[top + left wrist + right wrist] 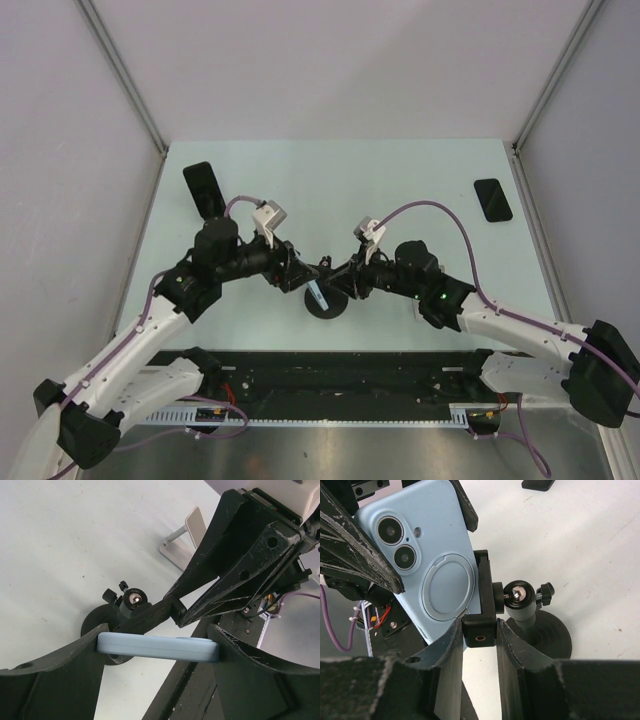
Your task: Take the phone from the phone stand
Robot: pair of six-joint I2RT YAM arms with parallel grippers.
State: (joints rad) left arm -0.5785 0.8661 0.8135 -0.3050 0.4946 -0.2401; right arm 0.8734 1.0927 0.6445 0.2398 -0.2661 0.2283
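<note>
Top external view: the left gripper [310,288] and the right gripper [337,283] meet over the middle of the pale table [400,170]. Both are at the phone stand [329,305], whose round black base sits on the tabletop. The light blue phone [318,295] is between them, tilted on edge over the base.

From the left wrist camera, the left gripper's fingers [70,670] are pinching the phone across its width, one pad on each long edge.

From the right wrist camera, the right gripper's fingers [445,660] are clamped on the stand's black bracket [480,630], just beside the ball joint [518,592]. The phone's back, with its two lenses and ring, lies against that bracket, touching it. I cannot tell whether the bracket grips it.

A dark phone [205,190] lies flat at the far left of the table and another dark phone [492,199] at the far right, both well apart from the stand.
</note>
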